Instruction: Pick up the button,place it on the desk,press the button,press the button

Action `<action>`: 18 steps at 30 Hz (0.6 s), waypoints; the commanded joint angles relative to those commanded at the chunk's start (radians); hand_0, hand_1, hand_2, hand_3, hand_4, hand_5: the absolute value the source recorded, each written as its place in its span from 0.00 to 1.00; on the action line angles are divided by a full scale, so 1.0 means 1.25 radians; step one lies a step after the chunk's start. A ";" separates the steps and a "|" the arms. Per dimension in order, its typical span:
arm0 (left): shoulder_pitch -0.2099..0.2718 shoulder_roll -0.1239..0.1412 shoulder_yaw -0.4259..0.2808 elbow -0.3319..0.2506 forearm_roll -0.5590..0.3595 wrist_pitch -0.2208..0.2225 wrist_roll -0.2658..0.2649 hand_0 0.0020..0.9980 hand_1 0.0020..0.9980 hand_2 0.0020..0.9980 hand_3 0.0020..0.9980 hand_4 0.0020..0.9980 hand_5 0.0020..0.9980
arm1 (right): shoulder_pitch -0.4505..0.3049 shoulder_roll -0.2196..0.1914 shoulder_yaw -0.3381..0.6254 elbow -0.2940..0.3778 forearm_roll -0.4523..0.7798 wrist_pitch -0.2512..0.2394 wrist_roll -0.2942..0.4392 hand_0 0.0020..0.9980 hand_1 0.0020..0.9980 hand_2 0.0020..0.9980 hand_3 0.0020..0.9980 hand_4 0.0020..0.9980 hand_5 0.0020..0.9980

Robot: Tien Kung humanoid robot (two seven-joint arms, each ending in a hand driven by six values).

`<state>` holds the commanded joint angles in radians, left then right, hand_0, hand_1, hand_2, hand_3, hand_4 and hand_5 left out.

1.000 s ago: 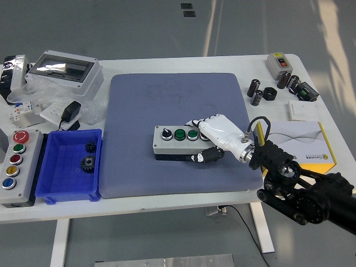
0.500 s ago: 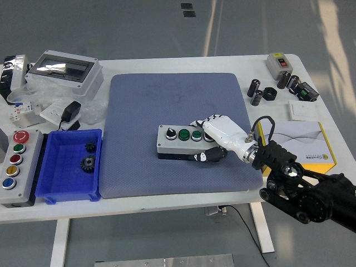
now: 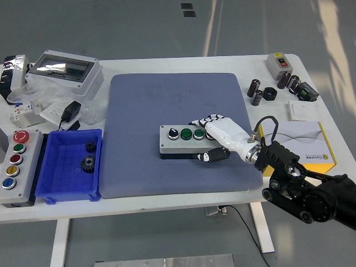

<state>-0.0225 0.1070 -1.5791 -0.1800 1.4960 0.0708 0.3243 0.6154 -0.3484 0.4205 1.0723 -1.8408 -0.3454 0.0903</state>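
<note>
Overhead, a white table point(image 3: 167, 200) is seen from the robot's side, with a large blue-grey mat point(image 3: 144, 100) covering its middle. On the mat, right of centre, lies a grey button box point(image 3: 181, 142), long side running left to right, showing a black selector knob and two green buttons on top. The robot's right hand point(image 3: 218, 136), white with black finger joints, comes in from the lower right on a black arm and is wrapped around the box's right end: the fingers point(image 3: 204, 120) curl over the top and far edge, and the thumb point(image 3: 212, 156) presses against the near side. The box rests flat on the mat within this grasp.

Left of the mat sits a blue bin point(image 3: 69, 167) holding two dark gears point(image 3: 88, 162). Beside it, at the table's left edge, is a grey control box point(image 3: 16, 167) with a column of coloured buttons. Behind these stand a grey enclosure with a clear lid point(image 3: 65, 69) and a black power adapter point(image 3: 70, 113). On the right side are black cylinders point(image 3: 256, 92), a small grey switch box point(image 3: 280, 64) and a yellow and white carton point(image 3: 303, 146).
</note>
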 joint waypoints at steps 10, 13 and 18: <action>0.001 -0.001 -0.002 0.000 0.004 0.000 0.000 0.62 0.59 0.54 0.59 0.61 0.23 | 0.003 -0.017 0.006 0.028 0.074 0.029 0.012 0.92 0.84 0.83 0.88 0.47 0.06; 0.001 -0.001 -0.002 0.000 0.005 0.000 0.001 0.62 0.59 0.54 0.59 0.61 0.22 | 0.004 -0.021 0.007 0.034 0.090 0.037 0.015 0.92 0.84 0.83 0.89 0.48 0.06; 0.002 -0.001 -0.001 0.000 0.004 0.000 0.000 0.62 0.59 0.54 0.59 0.61 0.22 | 0.005 -0.024 0.006 0.040 0.116 0.051 0.013 0.91 0.83 0.83 0.89 0.48 0.05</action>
<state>-0.0202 0.1055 -1.5802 -0.1800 1.5013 0.0704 0.3245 0.6214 -0.3789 0.4285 1.1227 -1.6955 -0.2815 0.1070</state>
